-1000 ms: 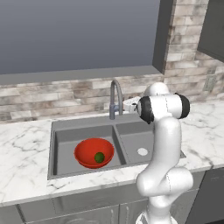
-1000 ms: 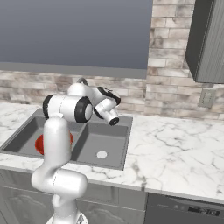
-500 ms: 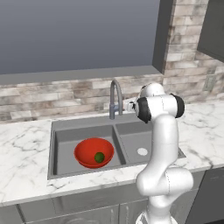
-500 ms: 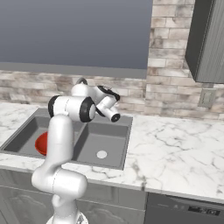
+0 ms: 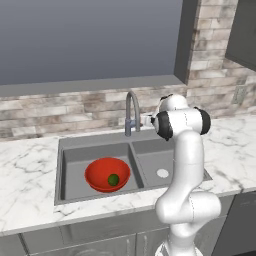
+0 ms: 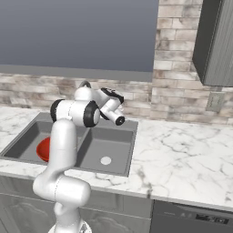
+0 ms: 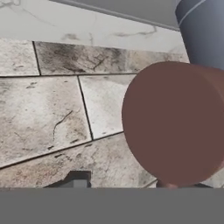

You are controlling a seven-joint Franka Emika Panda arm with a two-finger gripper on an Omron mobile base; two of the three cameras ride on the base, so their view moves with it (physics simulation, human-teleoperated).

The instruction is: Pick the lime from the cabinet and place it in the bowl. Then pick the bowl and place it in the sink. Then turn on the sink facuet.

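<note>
The red bowl [image 5: 102,171] sits in the left basin of the sink [image 5: 152,152], and the dark green lime [image 5: 113,179] lies inside it. The arm hides most of the bowl [image 6: 43,148] in the right base view. Behind the basins stands the arched sink faucet [image 5: 131,111]. My gripper [image 5: 145,120] is just to its right at lever height. In the hand view the lever's round brown end [image 7: 175,122] looms close, above the right fingertip. My gripper [image 7: 127,183] has its tips apart and clasps nothing that I can see.
A brick wall [image 7: 52,109] lies straight ahead of the hand. The window's grey sill runs above the faucet. White marble counter [image 6: 182,150] spreads right of the sink [image 6: 109,143]. A dark door panel [image 6: 216,41] hangs at the upper right.
The hand has edged left toward the faucet's lever, and the fingers have drawn closer together. Bowl and lime have not moved.
</note>
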